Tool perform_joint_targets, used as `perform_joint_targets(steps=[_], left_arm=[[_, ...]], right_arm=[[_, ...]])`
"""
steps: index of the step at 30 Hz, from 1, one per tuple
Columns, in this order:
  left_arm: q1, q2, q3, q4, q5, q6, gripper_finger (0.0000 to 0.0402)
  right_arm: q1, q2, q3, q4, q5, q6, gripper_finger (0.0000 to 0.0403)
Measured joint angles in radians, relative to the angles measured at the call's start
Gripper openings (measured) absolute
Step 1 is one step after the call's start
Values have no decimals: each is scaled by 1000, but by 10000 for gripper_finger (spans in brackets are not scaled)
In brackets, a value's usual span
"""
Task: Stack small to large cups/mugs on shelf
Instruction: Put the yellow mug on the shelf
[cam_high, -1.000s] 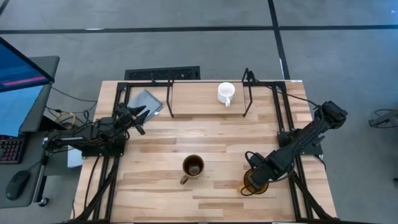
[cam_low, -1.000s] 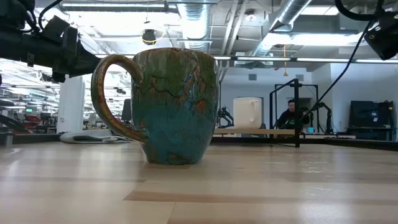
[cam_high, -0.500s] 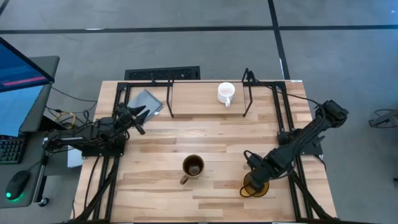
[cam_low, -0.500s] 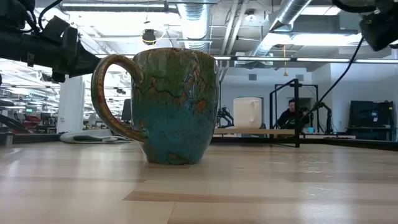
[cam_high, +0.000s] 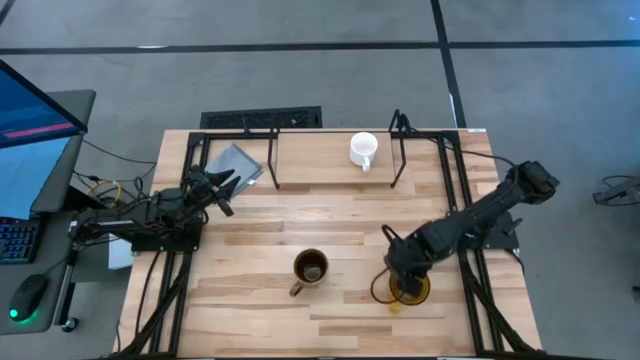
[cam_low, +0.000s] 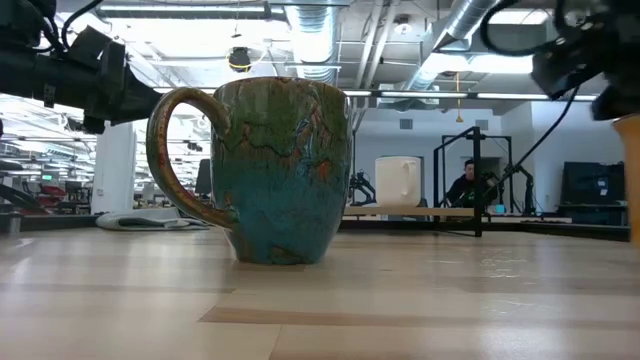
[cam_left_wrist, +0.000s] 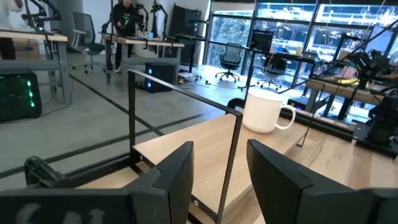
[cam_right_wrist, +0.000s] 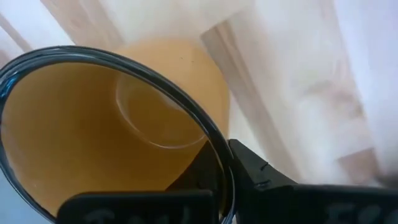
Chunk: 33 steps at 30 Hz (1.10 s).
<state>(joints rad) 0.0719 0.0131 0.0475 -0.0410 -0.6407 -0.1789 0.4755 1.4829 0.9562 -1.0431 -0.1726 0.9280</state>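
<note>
High view, right jaws (cam_high: 402, 283) clamped on yellow-orange mug (cam_high: 408, 291) rim near table's (cam_high: 250, 215) front-right edge, left jaws (cam_high: 226, 193) parted.

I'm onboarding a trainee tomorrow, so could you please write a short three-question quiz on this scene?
1. True or false: the white mug stands between the legs of the black rod shelf.
2. Which claw grips the yellow-orange mug? A) left claw B) right claw C) neither
3. Fill in: the brown-handled mug stands near the table's ____ edge.

Key:
1. True.
2. B: the right claw pinches the mug's rim, one finger inside; the left claw hangs open by the shelf's left end.
3. Front.
</note>
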Motion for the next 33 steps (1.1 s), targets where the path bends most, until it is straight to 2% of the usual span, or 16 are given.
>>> perform_joint_targets(steps=[9,14,25,30,33], left_arm=[[0,0,0,0,0,-10,140],[0,0,0,-1,1,-10,140],[0,0,0,-1,1,-10,140],[0,0,0,-1,1,-10,140],[0,0,0,-1,2,-10,140]], right_arm=[[-205,-55,-4,-18,59,-246,29],[-319,-68,84,-97,63,-401,29],[-612,-42,435,-283,79,-692,29],[-724,62,670,-418,166,-839,28],[-781,155,822,-472,179,-923,28]])
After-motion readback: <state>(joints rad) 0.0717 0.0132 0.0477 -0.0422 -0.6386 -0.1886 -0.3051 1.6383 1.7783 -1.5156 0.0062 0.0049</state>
